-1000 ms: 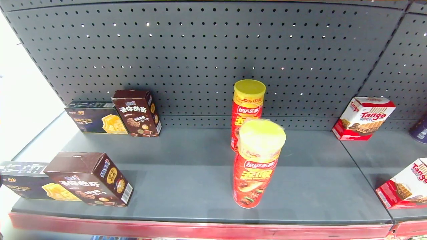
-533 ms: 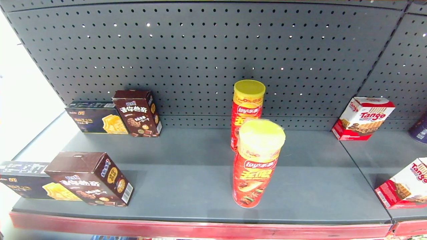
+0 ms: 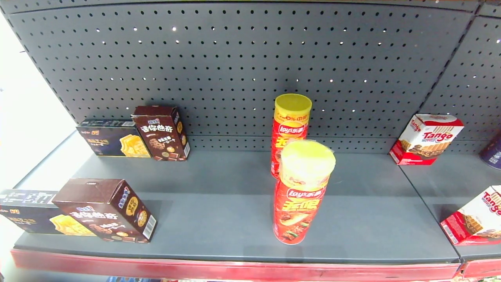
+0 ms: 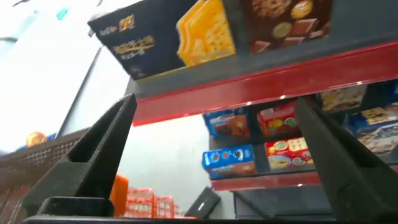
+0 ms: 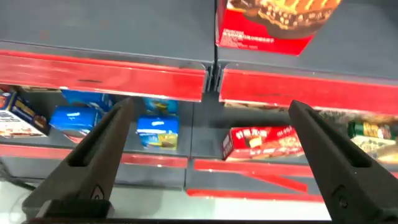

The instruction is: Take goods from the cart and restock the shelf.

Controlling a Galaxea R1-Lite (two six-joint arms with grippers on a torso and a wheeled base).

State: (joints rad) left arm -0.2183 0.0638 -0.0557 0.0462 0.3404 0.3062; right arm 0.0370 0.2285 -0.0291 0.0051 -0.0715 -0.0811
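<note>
One second went by and nothing on the shelf (image 3: 219, 219) moved. From left to right, the dark boxes (image 3: 105, 209), the two chip cans (image 3: 301, 196) and the wafer boxes (image 3: 426, 138) stayed put. The left gripper (image 4: 216, 104) hung wide open and empty just below the shelf. The right gripper (image 5: 211, 107) did too. A new pick from the cart looked due next.

Shelf (image 3: 219, 211) w/ chip cans (image 3: 301, 196), snack boxes (image 3: 105, 209).
</note>
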